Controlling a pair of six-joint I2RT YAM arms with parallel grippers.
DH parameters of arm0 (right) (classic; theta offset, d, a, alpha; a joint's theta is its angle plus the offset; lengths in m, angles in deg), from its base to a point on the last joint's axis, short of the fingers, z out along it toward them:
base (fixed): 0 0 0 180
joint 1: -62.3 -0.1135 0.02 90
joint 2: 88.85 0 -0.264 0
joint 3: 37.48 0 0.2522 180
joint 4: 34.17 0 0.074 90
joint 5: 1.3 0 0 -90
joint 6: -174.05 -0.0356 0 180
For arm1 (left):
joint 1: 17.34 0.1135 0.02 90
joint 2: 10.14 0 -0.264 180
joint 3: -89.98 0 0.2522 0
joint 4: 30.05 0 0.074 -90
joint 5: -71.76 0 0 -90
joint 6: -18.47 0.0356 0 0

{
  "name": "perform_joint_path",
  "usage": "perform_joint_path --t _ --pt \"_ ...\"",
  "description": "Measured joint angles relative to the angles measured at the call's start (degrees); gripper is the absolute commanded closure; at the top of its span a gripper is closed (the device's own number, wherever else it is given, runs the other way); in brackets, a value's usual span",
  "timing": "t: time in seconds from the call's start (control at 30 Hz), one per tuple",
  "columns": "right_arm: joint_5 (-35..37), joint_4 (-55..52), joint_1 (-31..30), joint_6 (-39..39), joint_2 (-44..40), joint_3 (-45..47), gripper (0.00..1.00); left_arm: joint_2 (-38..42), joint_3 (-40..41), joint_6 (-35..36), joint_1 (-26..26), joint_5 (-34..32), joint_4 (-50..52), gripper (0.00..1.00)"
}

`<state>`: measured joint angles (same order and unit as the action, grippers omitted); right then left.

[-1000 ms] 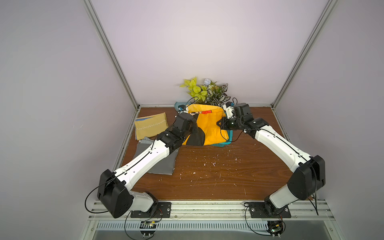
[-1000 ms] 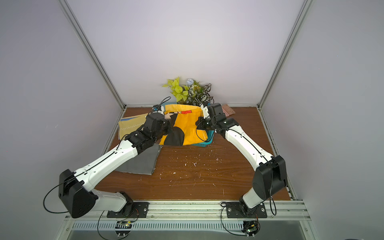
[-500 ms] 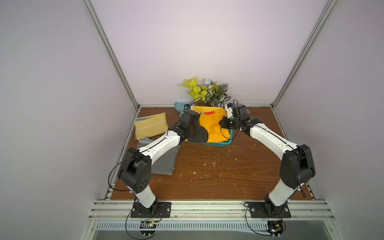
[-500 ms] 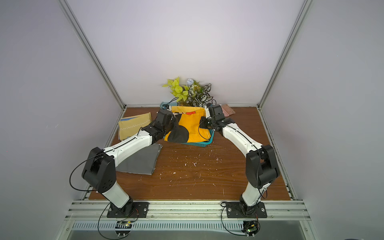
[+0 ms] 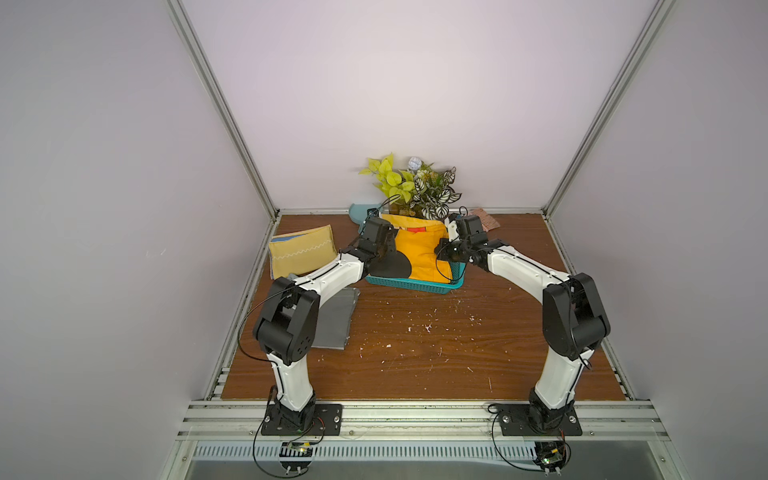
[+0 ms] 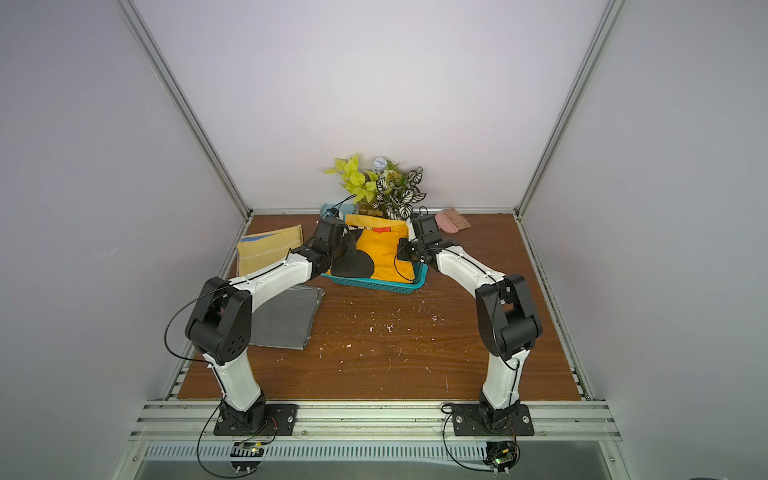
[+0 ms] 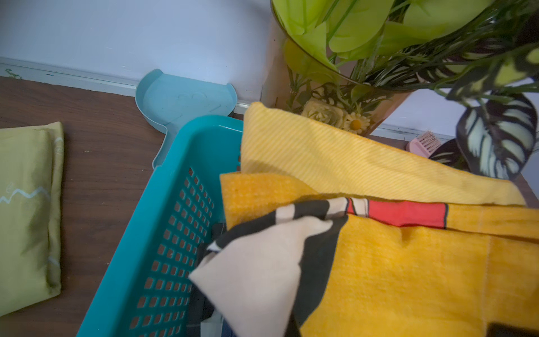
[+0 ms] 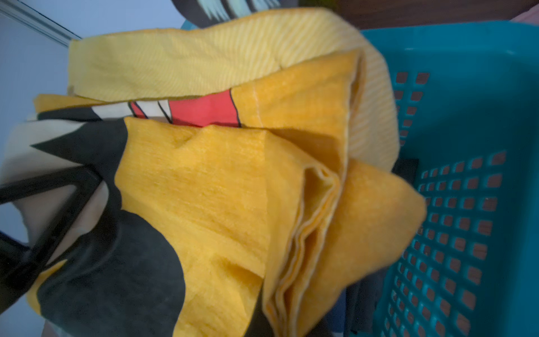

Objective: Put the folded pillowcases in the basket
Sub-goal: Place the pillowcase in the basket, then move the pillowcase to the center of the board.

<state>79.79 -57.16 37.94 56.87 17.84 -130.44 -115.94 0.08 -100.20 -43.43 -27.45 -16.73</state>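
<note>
Lilac walls close in a brown wooden table speckled with white crumbs. At its far side, in front of a potted plant, sits the teal lattice basket. The folded pillowcase, orange-yellow with black, cream and red patches, lies in it. Both top views show its far edge standing above the far rim, close to the plant's pot.

My left pincer is closed at the pillowcase's left edge. From my left wrist a cream-and-black corner rises toward the camera, but my fingers are hidden, so I cannot tell whether fabric is pinched.

My right pincer is at the pillowcase's right edge, over the basket's right side. It stands barely open. From that wrist I see bunched orange folds beside the lattice wall.

A pale blue dustpan lies behind the basket, a pink brush to the plant's right. A folded mustard cloth and a grey cloth lie at the left.
</note>
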Motion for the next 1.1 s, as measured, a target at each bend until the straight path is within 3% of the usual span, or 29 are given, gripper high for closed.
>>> perform_joint_path --t 0.03,0.1,0.13,0.3,0.5,0.73,0.93,1.1 --pt "0.0 0.0 0.0 0.0 0.2 0.0 0.78 -0.3 -0.2 0.1 0.0 0.1 -0.2 0.89" --pt "0.6 -0.2 0.1 -0.2 0.3 0.0 0.60 -0.9 -0.3 0.6 0.2 0.0 -0.3 0.60" --pt "1.0 -0.2 0.1 0.2 0.3 0.0 0.55 -1.0 -0.3 0.4 0.3 0.0 -0.3 0.54" --pt "1.6 -0.2 0.4 0.4 0.0 0.2 0.46 -0.4 0.4 0.2 0.7 -0.1 -0.9 0.24" --pt "2.6 -0.5 0.2 0.8 -6.7 3.0 0.41 5.7 2.6 0.0 0.7 -1.5 0.7 0.14" --pt "2.9 -0.9 -2.2 2.2 -20.9 6.9 0.29 19.2 4.2 0.1 0.8 -5.5 7.3 0.06" --pt "2.6 -3.9 -6.0 3.3 -29.6 13.6 0.24 31.3 16.1 -3.3 1.0 -6.0 16.2 0.07" --pt "2.5 -7.6 -10.2 3.7 -34.4 19.3 0.21 39.8 27.7 -8.3 1.0 -1.8 24.5 0.11"
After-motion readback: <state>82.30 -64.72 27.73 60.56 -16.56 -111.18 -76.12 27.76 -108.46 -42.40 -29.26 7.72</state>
